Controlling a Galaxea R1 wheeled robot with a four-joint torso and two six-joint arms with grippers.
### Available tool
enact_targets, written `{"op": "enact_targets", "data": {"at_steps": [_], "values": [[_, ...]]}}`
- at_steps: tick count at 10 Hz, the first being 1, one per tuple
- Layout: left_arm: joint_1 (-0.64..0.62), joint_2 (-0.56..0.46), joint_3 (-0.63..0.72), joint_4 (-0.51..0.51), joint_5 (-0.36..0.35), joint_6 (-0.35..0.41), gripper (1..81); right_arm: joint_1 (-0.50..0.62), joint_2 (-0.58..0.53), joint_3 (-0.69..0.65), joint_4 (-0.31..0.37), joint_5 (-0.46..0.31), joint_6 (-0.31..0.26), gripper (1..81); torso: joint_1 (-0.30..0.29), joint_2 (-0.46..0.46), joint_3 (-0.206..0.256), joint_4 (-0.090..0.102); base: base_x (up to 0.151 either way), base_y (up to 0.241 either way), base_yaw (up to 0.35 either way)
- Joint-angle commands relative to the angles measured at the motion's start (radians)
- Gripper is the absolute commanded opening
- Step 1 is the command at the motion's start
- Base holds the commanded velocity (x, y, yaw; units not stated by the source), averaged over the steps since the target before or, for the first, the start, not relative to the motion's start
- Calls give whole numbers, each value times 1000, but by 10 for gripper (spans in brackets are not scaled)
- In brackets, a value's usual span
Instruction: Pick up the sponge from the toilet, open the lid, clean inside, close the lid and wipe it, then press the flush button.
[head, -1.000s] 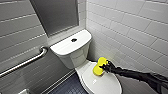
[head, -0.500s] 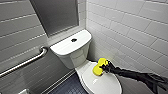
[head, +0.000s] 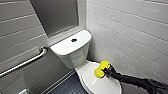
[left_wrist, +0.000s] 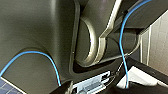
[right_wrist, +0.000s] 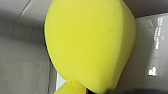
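Yellow foam sponge (head: 100, 69), light and squashy, which we judge pinched at its narrow middle by the fingers of the right gripper (head: 105, 71).

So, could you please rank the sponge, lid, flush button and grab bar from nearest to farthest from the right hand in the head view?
1. sponge, gripped in the right hand.
2. lid, closed, just beneath.
3. flush button, on the tank.
4. grab bar, far left.

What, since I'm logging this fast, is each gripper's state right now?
Left gripper: cannot be told.
Right gripper: closed, holding the sponge.
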Motion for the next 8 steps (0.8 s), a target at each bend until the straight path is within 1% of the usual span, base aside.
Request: {"op": "enact_targets", "data": {"at_steps": [1,4,5,7,8], "values": [[39,-1,25,0,52,-2,811,-1,-138,158,11,4,29,10,0,0,0,0,0,0,0],[39,5,26,9,52,1,811,-99,-338,449,4,175,30,10,0,0,0,0,0,0,0],[39,6,28,11,50,1,811,-129,-388,510,3,205,30,10,0,0,0,0,0,0,0],[39,9,28,12,50,4,811,-209,-489,649,-2,292,26,10,0,0,0,0,0,0,0],[39,9,28,12,50,4,811,-263,-531,713,-3,359,21,10,0,0,0,0,0,0,0]]}}
